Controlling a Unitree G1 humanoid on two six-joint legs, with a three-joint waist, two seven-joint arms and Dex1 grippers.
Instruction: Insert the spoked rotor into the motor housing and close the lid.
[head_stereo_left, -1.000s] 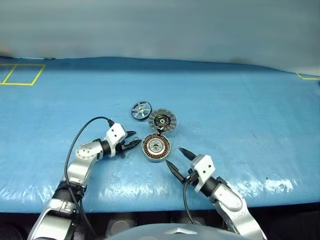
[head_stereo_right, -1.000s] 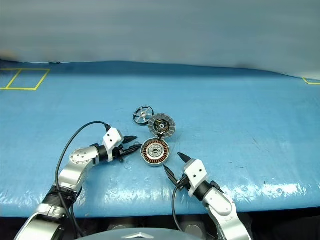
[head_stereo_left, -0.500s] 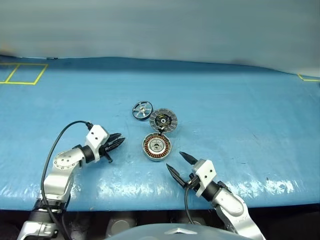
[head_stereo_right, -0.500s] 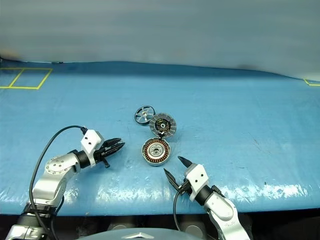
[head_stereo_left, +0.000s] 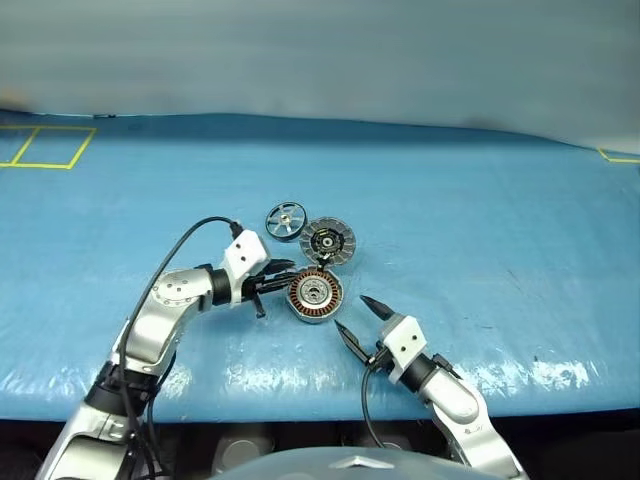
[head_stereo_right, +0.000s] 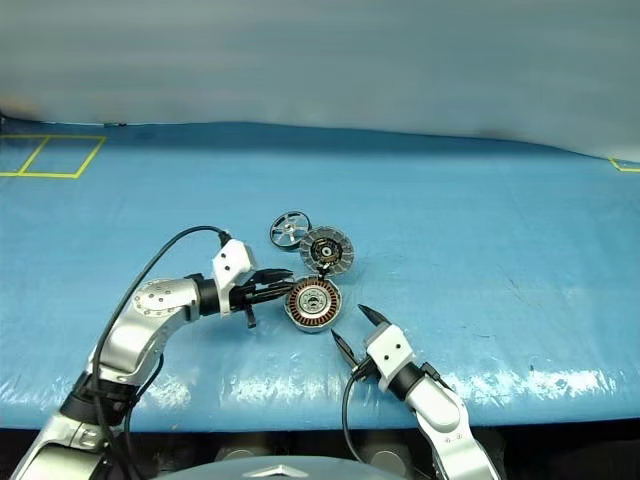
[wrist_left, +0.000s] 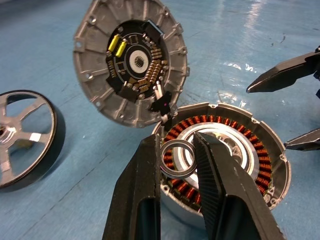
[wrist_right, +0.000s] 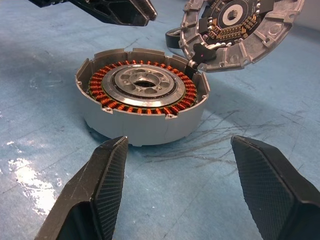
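Left tool (wrist_left: 176, 165) pinches small ring (wrist_left: 178, 157) over housing (wrist_right: 142, 102), likely to seat it; right tool (wrist_right: 177, 165) wide, waiting; lid (wrist_left: 131, 60) tilted open.

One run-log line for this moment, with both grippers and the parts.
left gripper: holds small ring at motor housing | right gripper: open | spoked rotor: on table
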